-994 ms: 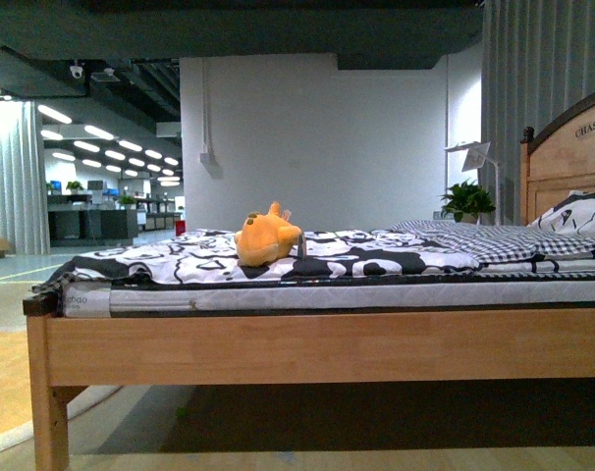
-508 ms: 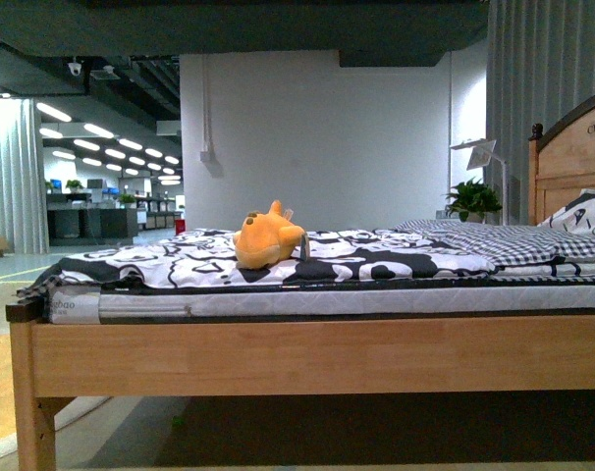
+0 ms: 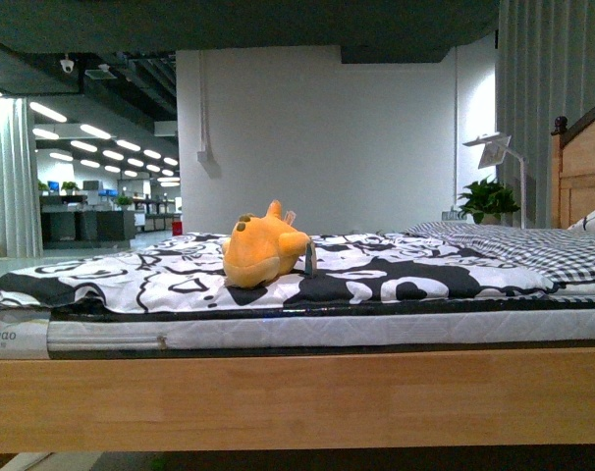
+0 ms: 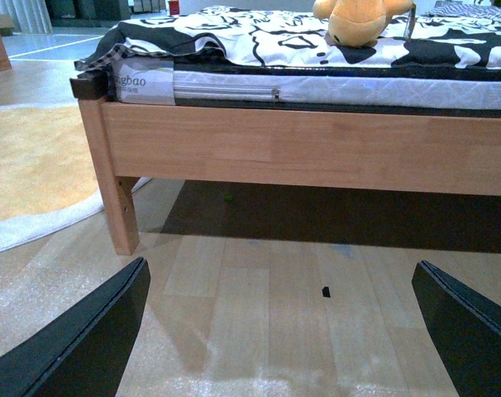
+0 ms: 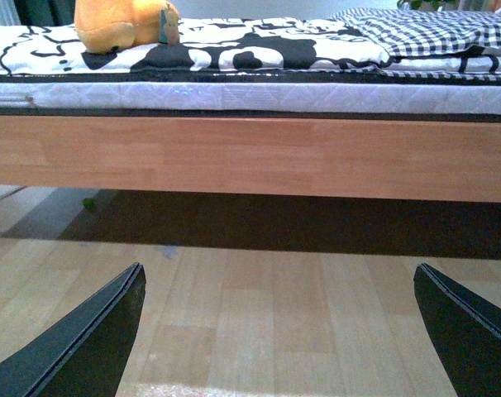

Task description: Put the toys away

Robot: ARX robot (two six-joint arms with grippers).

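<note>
An orange-yellow plush toy (image 3: pixel 261 249) lies on the black-and-white quilt of the bed (image 3: pixel 297 392), near the side that faces me. It also shows in the left wrist view as the plush toy (image 4: pixel 358 20) and in the right wrist view as the plush toy (image 5: pixel 122 22), a grey tag hanging at its side. My left gripper (image 4: pixel 283 331) hangs open over the wooden floor, below and short of the bed rail. My right gripper (image 5: pixel 279 331) is likewise open above the floor, nothing between its fingers. Neither arm appears in the front view.
The bed's wooden side rail (image 5: pixel 250 157) and corner leg (image 4: pixel 116 194) stand between the grippers and the mattress. A yellow rug (image 4: pixel 31 165) lies beside the leg. A checked blanket (image 3: pixel 563 250), headboard (image 3: pixel 582 177), potted plant (image 3: pixel 489 199) and lamp (image 3: pixel 496 152) are at the right.
The whole front view has moved closer to the bed and shifted right: the corner leg has left the frame, the toy looks larger, and the headboard sits nearer the right edge.
</note>
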